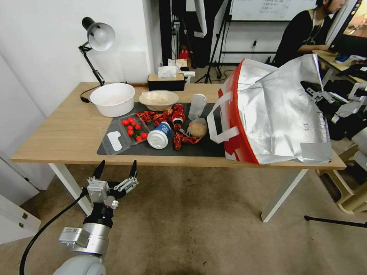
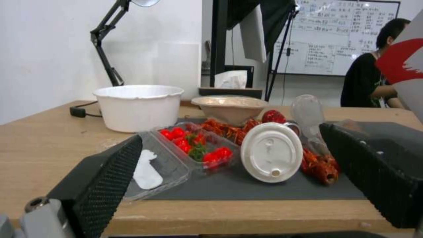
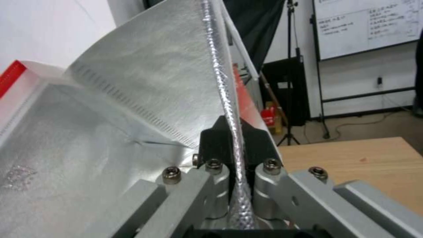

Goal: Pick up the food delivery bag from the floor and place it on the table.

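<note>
From the head view, the food delivery bag [image 1: 275, 114] sits on the right end of the desk [image 1: 69, 133], leaning and open. It looks light and floppy, its foil crinkling, so the rim or white straps are the sensible holds. The left gripper [image 1: 116, 169] hangs released below the desk edge. A white bowl [image 1: 112, 98] and beige bowl [image 1: 158, 99] look empty.

In the left wrist view, a clear tray [image 2: 194, 148] holds cherry tomatoes, beside a lidded cup [image 2: 271, 152] lying on its side.

In the right wrist view, the right gripper [image 3: 232, 138] is clenched on the bag's foil rim.
</note>
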{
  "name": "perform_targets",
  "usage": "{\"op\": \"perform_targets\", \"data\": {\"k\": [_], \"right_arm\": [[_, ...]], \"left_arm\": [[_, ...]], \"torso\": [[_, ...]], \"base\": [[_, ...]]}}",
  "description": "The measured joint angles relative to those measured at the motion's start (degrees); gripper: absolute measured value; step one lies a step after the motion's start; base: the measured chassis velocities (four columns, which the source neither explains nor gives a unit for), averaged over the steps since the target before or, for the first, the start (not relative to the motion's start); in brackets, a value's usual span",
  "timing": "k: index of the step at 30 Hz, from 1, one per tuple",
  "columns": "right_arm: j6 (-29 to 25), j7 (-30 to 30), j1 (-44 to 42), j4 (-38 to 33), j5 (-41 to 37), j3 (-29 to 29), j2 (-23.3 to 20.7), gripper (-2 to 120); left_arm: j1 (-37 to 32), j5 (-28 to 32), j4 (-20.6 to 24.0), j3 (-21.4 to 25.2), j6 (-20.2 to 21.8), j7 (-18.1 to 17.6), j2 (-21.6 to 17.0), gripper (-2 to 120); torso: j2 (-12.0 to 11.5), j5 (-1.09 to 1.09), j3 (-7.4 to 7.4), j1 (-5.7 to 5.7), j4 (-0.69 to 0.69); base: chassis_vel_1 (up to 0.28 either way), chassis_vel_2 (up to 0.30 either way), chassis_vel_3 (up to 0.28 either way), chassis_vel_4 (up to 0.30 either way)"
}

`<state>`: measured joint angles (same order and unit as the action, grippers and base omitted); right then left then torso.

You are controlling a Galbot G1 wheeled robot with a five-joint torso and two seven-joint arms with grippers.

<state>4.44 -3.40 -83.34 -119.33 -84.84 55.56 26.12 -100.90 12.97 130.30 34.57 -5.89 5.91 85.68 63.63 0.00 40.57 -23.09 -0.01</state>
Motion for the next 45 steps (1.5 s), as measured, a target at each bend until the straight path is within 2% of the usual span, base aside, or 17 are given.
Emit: {"op": "perform_targets", "data": {"k": [9, 12, 19, 22, 24, 25, 28, 29, 32, 33, 34, 36, 38, 40, 41, 43, 45], "right_arm": [[0.0, 3.4, 3.7, 3.3, 3.6, -4.5, 0.4, 0], [-0.1, 5.4, 7.2, 4.7, 4.9, -7.7, 0.4, 0], [-0.1, 6.1, 8.6, 5.0, 5.7, -8.8, 0.4, 0], [0.2, 6.6, 8.8, 5.0, 5.8, -8.7, 0.4, 7], [0.3, 7.1, 9.5, 5.5, 5.9, -8.4, 0.4, 17], [0.3, 7.1, 9.5, 5.5, 5.9, -8.4, 0.4, 17], [0.3, 7.4, 9.9, 6.0, 6.1, -7.7, 0.1, 32], [0.3, 7.4, 9.9, 6.0, 6.1, -7.7, 0.1, 32], [-0.1, 7.9, 10.6, 6.1, 7.4, -7.0, 0.1, 45], [-0.9, 7.8, 10.9, 6.1, 9.0, -6.7, 0.1, 51], [-0.9, 7.8, 10.9, 6.1, 9.0, -6.7, 0.1, 51], [-2.8, 6.9, 10.3, 5.7, 11.2, -5.5, 0.1, 62], [-3.4, 6.4, 9.8, 5.2, 11.3, -5.0, 0.1, 64], [-5.2, 4.8, 8.2, 3.2, 11.4, -4.2, 0.8, 76], [-5.2, 4.8, 8.2, 3.2, 11.4, -4.2, 0.8, 76], [-7.1, 2.9, 7.0, 1.4, 12.2, -4.2, 2.3, 86], [-7.5, 2.4, 6.7, 0.9, 12.6, -4.3, 2.9, 89]], "left_arm": [[0.2, -0.1, -0.5, -0.2, -0.2, 0.1, 0.2, 100], [0.2, -0.2, -0.7, -0.4, -0.3, 0.2, 0.3, 100], [0.3, -0.2, -0.9, -0.4, -0.7, 0.3, 0.1, 100], [0.3, -0.2, -0.9, -0.4, -0.7, 0.5, 0.2, 100], [0.3, -0.2, -0.9, -0.5, -0.7, 0.6, 0.2, 100], [0.3, -0.2, -0.9, -0.5, -0.7, 0.6, 0.2, 100], [0.2, -0.2, -0.9, -0.5, -0.9, 0.8, 0.2, 100], [0.2, -0.2, -0.9, -0.5, -0.9, 0.8, 0.2, 100], [0.0, -0.2, -0.9, -0.6, -1.2, 1.0, 0.4, 100], [-0.1, -0.3, -0.9, -0.6, -1.3, 1.1, 0.4, 100], [-0.1, -0.3, -0.9, -0.6, -1.3, 1.1, 0.4, 100], [-0.2, -0.3, -0.7, -0.6, -1.3, 1.2, 0.4, 100], [-0.2, -0.3, -0.6, -0.6, -1.3, 1.2, 0.4, 100], [-0.2, -0.3, -0.5, -0.5, -1.3, 1.2, 0.4, 100], [-0.2, -0.3, -0.5, -0.5, -1.3, 1.2, 0.4, 100], [-0.3, -0.3, -0.4, -0.5, -1.3, 1.2, 0.4, 100], [-0.3, -0.3, -0.4, -0.5, -1.3, 1.2, 0.4, 100]], "torso": [[0.0, -0.01, -0.01, 0.01, 0.0], [0.0, 0.0, -0.01, 0.01, 0.01], [0.0, 0.0, -0.01, 0.01, 0.0], [0.0, 0.0, -0.01, 0.01, 0.0], [0.0, 0.0, -0.01, 0.01, 0.0], [0.0, 0.0, -0.01, 0.01, 0.0], [0.0, 0.0, -0.01, 0.01, 0.0], [0.0, 0.0, -0.01, 0.01, 0.0], [0.0, 0.0, -0.01, 0.01, 0.0], [0.0, 0.0, -0.01, 0.01, 0.01], [0.0, 0.0, -0.01, 0.01, 0.01], [0.0, 0.0, -0.01, 0.01, 0.01], [0.0, 0.0, -0.01, 0.01, 0.0], [0.0, -0.01, -0.01, 0.01, 0.0], [0.0, -0.01, -0.01, 0.01, 0.0], [0.0, -0.01, -0.01, 0.01, 0.01], [0.0, -0.02, -0.02, 0.01, 0.01]], "base": [[0.0, 0.0, 0.0, 0.0], [0.0, 0.0, 0.0, 0.0], [0.0, 0.0, 0.0, 0.0], [0.0, 0.0, 0.0, 0.0], [0.0, 0.0, 0.0, 0.0], [0.0, 0.0, 0.0, 0.0], [0.0, 0.0, 0.0, 0.0], [0.0, 0.0, 0.0, 0.0], [0.0, 0.0, 0.0, 0.0], [0.0, 0.0, 0.0, 0.0], [0.0, 0.0, 0.0, 0.0], [0.0, 0.0, 0.0, 0.0], [0.0, 0.0, 0.0, 0.0], [0.0, 0.0, 0.0, 0.0], [0.0, 0.0, 0.0, 0.0], [0.0, 0.0, 0.0, 0.0], [0.0, 0.0, 0.0, 0.0]]}}
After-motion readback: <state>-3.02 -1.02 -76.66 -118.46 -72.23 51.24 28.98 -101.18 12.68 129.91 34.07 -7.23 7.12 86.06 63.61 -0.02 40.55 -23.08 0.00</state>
